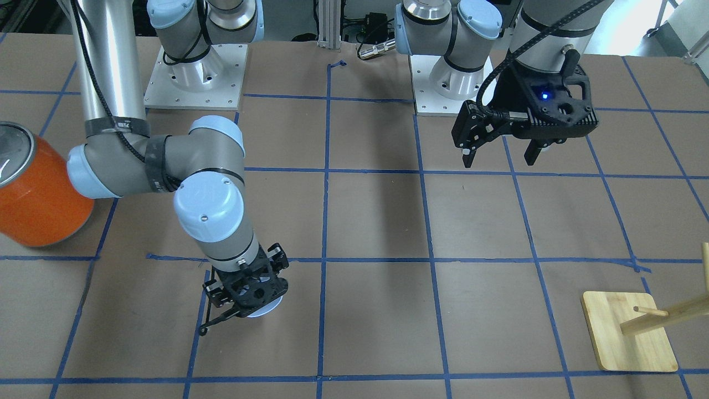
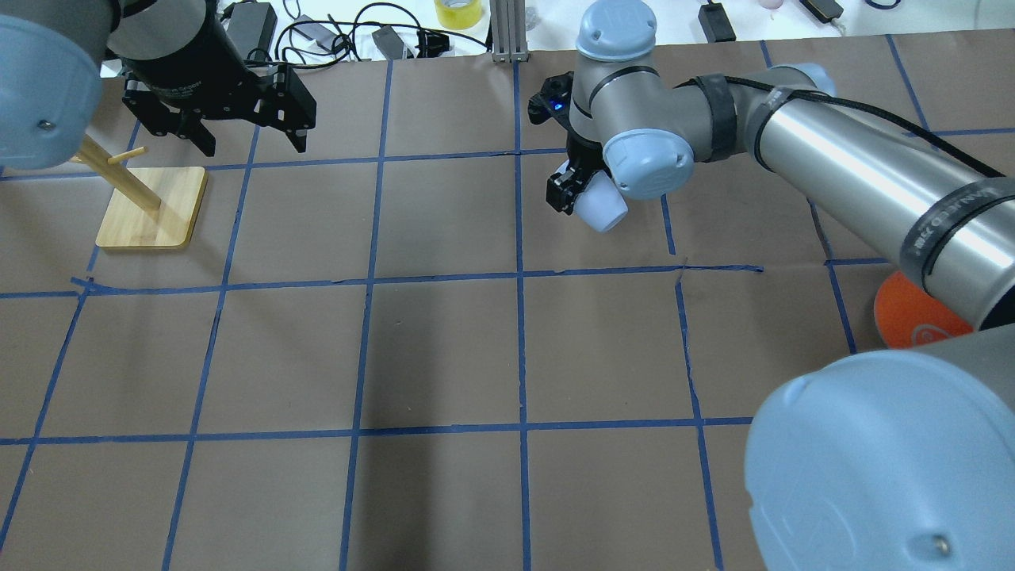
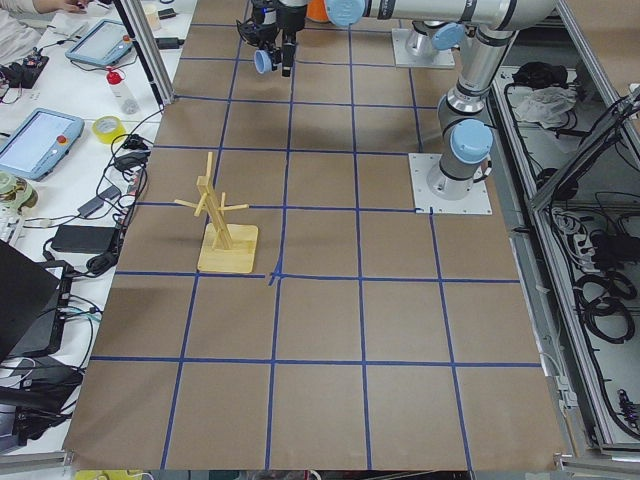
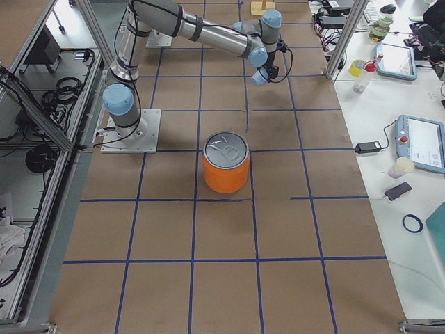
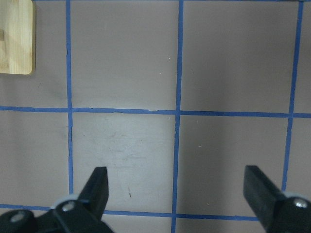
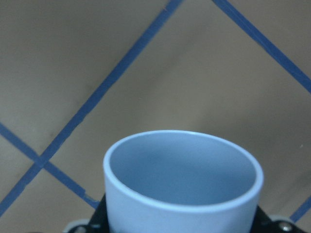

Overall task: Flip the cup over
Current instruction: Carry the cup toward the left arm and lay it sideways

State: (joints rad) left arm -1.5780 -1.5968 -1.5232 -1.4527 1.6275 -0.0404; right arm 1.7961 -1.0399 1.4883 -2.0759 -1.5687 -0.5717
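The left tool point(image 2: 254, 145) hangs with its 2 fingers spread wide, gripping nothing, just beside a wooden stand point(image 2: 170, 216) on the tabletop point(image 2: 444, 349). Near the middle, the right tool point(image 2: 577, 190) is clamped on the cup point(image 2: 603, 210), which is upright (mouth facing up toward the wrist camera). An orange can point(image 2: 912, 317) stands far right.
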